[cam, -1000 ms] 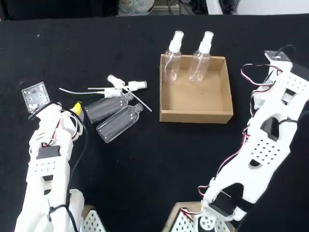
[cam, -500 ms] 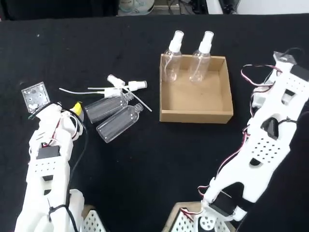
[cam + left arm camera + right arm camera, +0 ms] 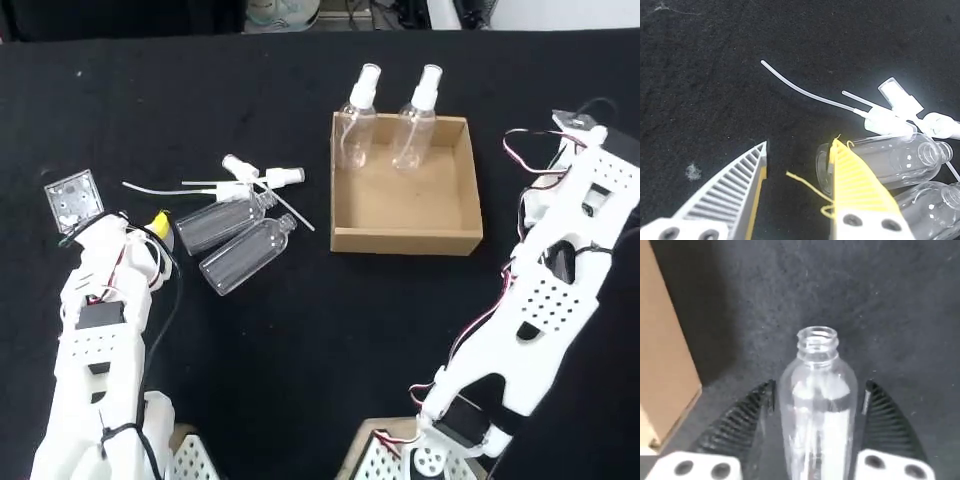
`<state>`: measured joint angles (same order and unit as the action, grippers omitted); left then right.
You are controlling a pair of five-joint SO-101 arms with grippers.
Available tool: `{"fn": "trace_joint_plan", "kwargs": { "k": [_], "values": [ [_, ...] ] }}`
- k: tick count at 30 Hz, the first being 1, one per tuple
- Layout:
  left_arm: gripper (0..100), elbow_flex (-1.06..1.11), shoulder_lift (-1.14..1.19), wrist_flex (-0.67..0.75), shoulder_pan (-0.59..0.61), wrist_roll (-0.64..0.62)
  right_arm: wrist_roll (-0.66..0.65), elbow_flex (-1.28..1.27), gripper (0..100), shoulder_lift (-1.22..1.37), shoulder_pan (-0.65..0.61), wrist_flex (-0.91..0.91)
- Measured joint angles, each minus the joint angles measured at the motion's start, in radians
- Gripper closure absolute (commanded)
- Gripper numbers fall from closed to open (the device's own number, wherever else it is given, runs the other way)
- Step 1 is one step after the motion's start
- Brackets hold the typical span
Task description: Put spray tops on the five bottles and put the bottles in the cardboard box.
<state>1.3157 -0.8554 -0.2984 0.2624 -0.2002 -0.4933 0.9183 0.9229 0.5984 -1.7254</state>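
Two bottles (image 3: 355,125) (image 3: 415,120) with spray tops stand at the back of the cardboard box (image 3: 405,240). Left of the box lie two open bottles (image 3: 215,225) (image 3: 245,255) beside loose spray tops (image 3: 250,178) with long tubes. My left gripper (image 3: 799,145) is open over bare cloth, its yellow finger beside the base of one lying bottle (image 3: 890,160); spray tops (image 3: 890,120) lie just beyond. My right gripper (image 3: 818,385) is open around a clear bottle (image 3: 817,405) with no top, neck pointing away, next to the box wall (image 3: 665,365). The right arm (image 3: 570,230) hides that bottle from above.
A black cloth covers the table (image 3: 300,380). A small grey square plate (image 3: 73,197) lies at the far left by the left arm (image 3: 100,330). Arm bases sit at the front edge.
The right arm's wrist shifted slightly toward the far right, then came back. The left arm, the bottles and the spray tops have not moved.
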Motion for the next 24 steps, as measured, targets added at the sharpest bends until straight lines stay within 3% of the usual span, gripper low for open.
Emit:
{"fn": "trace_joint_plan", "kwargs": {
  "k": [9, 17, 21, 24],
  "values": [
    [80, 0.0, 0.0, 0.0, 0.0, 0.0, -0.121, -0.021, 76.1, 0.015, 0.011, -0.002],
    [80, 0.0, 0.0, 0.0, 0.0, 0.0, -0.124, -0.029, 77.2, 0.037, 0.028, -0.002],
    [80, 0.0, 0.0, 0.0, 0.0, 0.0, -0.126, -0.029, 98.0, 0.037, 0.034, -0.002],
    [80, 0.0, 0.0, 0.0, 0.0, 0.0, -0.121, -0.011, 97.5, 0.038, 0.034, -0.002]
  ]
}}
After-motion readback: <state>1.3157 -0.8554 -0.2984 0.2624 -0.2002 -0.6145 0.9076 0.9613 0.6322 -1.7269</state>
